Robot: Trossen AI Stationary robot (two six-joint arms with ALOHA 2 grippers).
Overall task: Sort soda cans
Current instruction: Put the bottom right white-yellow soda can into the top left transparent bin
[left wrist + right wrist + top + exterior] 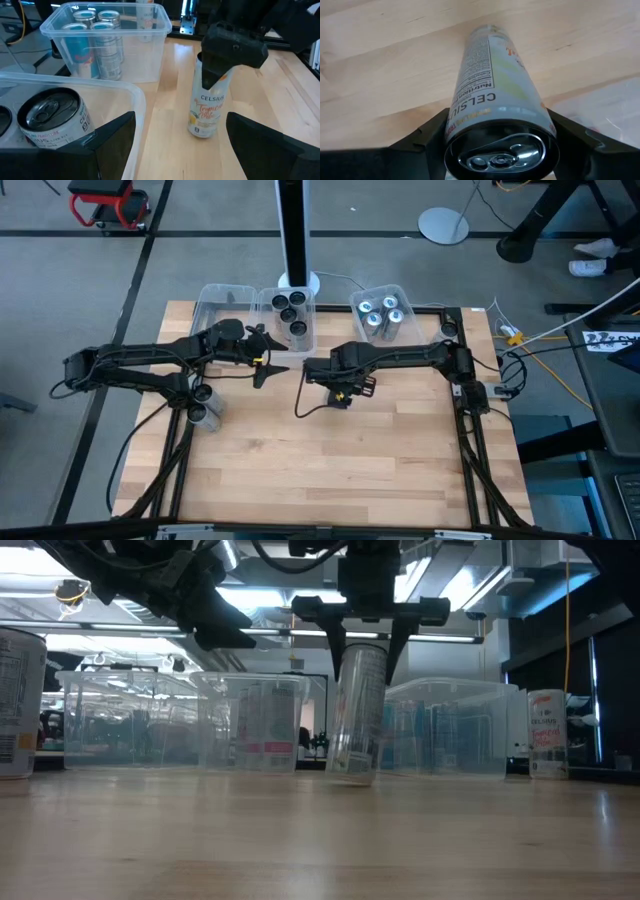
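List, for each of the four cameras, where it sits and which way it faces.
High: overhead, straight down on the table; both arms show.
Low: at tabletop height, level across; right gripper grips the Celsius can.
Left wrist: on the left arm, past its open fingers toward that can.
Right wrist: on the right arm, down the can between its fingers.
Shared: all but the high one show that can.

You see 3 clear bins (226,297) along the counter's (320,460) far edge, dark cans (289,311) in the middle bin, silver cans (381,316) in the right bin, and 2 cans (204,405) standing near the left edge.
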